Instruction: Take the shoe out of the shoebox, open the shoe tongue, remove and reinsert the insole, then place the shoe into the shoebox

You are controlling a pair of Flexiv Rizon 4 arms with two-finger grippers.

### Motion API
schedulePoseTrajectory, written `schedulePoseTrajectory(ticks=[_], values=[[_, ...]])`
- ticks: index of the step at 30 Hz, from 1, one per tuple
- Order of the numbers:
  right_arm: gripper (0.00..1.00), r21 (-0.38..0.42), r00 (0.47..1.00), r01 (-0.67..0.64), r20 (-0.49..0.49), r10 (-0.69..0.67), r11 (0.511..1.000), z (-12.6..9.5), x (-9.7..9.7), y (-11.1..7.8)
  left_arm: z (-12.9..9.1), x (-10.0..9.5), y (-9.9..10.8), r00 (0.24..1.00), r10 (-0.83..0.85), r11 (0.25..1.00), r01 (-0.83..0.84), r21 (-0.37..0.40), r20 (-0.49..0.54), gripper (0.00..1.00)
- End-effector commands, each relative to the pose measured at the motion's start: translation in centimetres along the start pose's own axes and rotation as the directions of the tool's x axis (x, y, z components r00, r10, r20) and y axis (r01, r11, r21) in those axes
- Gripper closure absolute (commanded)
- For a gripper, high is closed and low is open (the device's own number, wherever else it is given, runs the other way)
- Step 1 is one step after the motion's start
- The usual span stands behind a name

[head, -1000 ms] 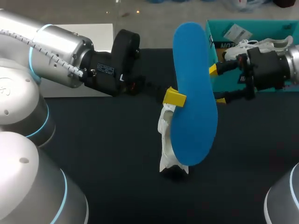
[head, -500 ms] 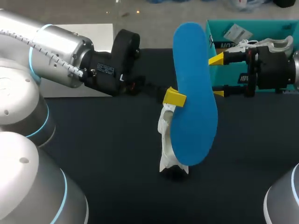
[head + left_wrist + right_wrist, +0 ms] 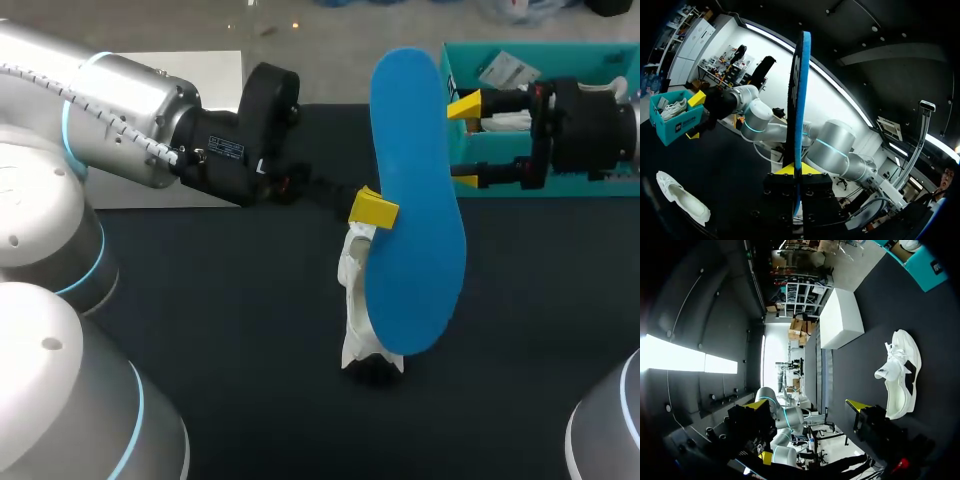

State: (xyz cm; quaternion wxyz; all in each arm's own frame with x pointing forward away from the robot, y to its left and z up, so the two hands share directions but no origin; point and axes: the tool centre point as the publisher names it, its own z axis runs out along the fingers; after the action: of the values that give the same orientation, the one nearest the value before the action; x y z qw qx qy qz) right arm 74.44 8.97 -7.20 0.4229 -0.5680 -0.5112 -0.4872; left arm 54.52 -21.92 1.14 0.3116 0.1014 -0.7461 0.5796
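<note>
Dark surface [image 3: 200, 330] carries the white shoe [image 3: 356, 290], directly under the blue insole [image 3: 410, 200], which the left end effector [image 3: 796, 172] pinches upright. With the insole out, reinsertion looks next: tip it toe-first into the shoe's opening. The right end effector [image 3: 465, 143] hangs spread and empty by the teal shoebox [image 3: 600, 185] at the far edge, and the near side offers free room.

The desk [image 3: 250, 330] has a dark, matte top. A white shoe [image 3: 900, 372] lies directly on it, near the middle. A teal shoebox [image 3: 677, 125] stands on the far right part of the desk. A tall white box [image 3: 840, 320] rests on the far left part. All three are well apart from each other.
</note>
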Motion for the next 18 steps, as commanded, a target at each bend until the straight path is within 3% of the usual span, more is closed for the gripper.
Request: schedulePoseTrajectory(ticks=[1, 4, 8, 18], values=[[0.0, 0.002, 1.0, 0.0, 0.002, 0.0, 1.0, 0.3, 0.0, 0.2, 0.1, -0.1, -0.2, 1.0, -0.001, 1.0, 0.001, -0.004, -0.001, 1.0], [0.0, 0.002, 1.0, 0.0, 0.002, 0.0, 1.0, 0.3, 0.0, 0.2, -0.1, -0.9, 0.0, 0.996, 0.078, 0.997, -0.078, 0.002, 0.042, 1.0], [0.0, 0.002, 1.0, 0.0, 0.002, 0.0, 1.0, 0.3, 0.0, 0.2, -0.9, -2.7, 0.3, 0.932, 0.327, 0.945, -0.321, -0.063, 0.158, 1.0], [0.0, 0.002, 1.0, 0.0, 0.002, 0.0, 1.0, 0.3, 0.0, 0.2, -2.3, -5.4, 0.5, 0.658, 0.747, 0.645, -0.68, -0.348, 0.099, 1.0]])
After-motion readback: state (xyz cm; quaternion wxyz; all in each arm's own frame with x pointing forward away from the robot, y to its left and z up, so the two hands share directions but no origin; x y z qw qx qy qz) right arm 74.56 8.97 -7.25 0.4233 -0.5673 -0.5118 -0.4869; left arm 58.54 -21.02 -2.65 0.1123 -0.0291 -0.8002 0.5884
